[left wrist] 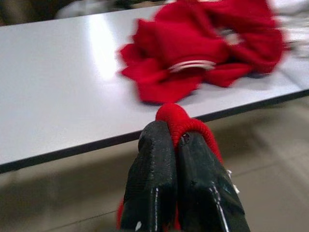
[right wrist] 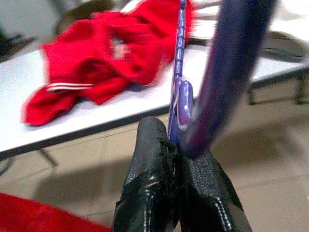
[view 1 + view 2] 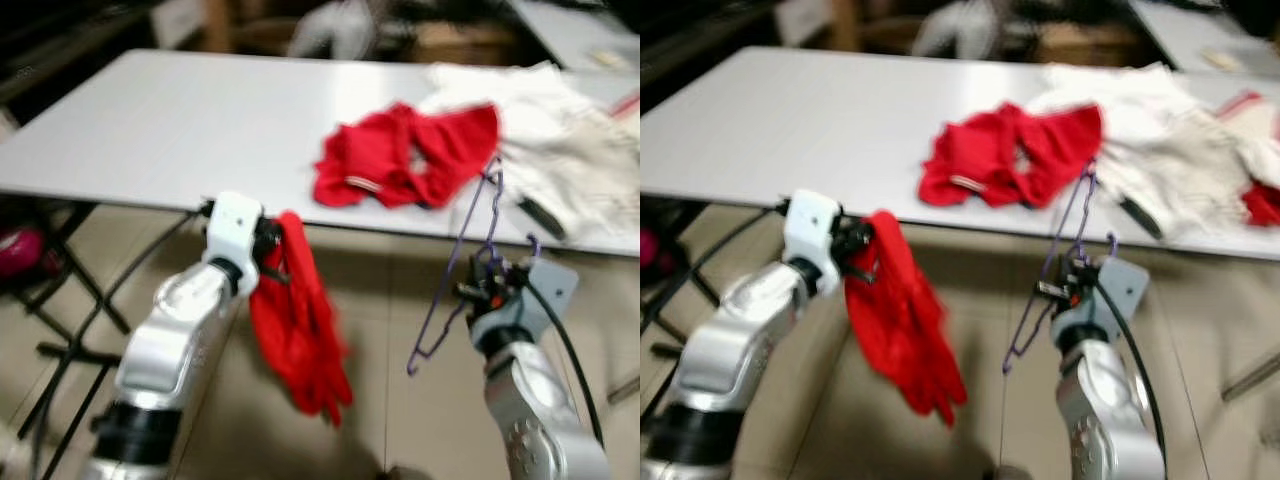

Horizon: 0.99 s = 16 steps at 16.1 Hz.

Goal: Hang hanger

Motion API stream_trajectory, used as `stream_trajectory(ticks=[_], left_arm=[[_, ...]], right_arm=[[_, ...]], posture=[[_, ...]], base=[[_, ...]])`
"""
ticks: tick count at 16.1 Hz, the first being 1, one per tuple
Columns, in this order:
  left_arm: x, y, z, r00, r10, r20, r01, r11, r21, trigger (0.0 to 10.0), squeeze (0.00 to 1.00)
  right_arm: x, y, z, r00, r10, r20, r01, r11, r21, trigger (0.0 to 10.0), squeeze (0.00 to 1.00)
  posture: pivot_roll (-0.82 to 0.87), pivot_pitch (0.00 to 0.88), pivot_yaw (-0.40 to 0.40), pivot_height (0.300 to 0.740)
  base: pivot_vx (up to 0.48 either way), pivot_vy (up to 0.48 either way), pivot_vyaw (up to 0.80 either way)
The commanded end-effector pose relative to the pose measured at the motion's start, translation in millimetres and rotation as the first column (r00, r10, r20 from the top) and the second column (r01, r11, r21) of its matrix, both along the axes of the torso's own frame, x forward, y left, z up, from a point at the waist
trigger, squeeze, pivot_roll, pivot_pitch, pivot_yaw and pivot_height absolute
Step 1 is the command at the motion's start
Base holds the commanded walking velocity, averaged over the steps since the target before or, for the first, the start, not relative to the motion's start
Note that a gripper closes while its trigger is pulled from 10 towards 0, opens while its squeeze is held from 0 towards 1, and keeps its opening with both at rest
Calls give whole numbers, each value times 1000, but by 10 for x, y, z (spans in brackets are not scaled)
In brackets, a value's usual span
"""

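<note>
Grippers pinch tight: left gripper [image 3: 268,243] on red garment [image 3: 298,320], right gripper [image 3: 487,283] on purple hanger [image 3: 462,265]; hanger's thin wire could twist loose.

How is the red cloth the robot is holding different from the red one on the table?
The held red cloth dangles long and narrow from the left gripper, off the table's near edge. The red cloth on the table lies bunched and spread wide, with a white-striped band showing. The held one shows no such band. Both are the same bright red.
</note>
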<state>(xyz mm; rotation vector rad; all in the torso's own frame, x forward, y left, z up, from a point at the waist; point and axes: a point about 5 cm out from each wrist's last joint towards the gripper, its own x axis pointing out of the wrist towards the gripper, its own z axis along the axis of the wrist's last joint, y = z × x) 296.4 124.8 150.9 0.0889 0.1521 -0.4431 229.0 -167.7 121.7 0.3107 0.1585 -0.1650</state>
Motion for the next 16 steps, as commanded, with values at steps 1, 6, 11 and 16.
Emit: stream_trajectory(ticks=[1,6,11,16], left_arm=[[10,40,65,1000,10,30,-10,1000,5,10000,0],[-3,42,55,1000,15,26,-15,1000,3,10000,0],[-25,73,44,999,22,23,-23,1000,8,10000,0],[-33,70,37,1000,18,22,-18,1000,12,10000,0]], right_arm=[[17,38,43,1000,18,16,-18,1000,2,10000,0],[34,66,39,999,50,10,-49,999,-12,10000,0],[48,102,29,997,76,3,-75,997,-2,10000,0],[55,95,31,997,82,-1,-82,997,-1,10000,0]], posture=[[-30,47,43,740],[-25,46,30,740],[-19,42,23,740],[-22,35,23,740]], base=[[0,375,-800],[0,376,-113],[0,382,0],[0,379,0]])
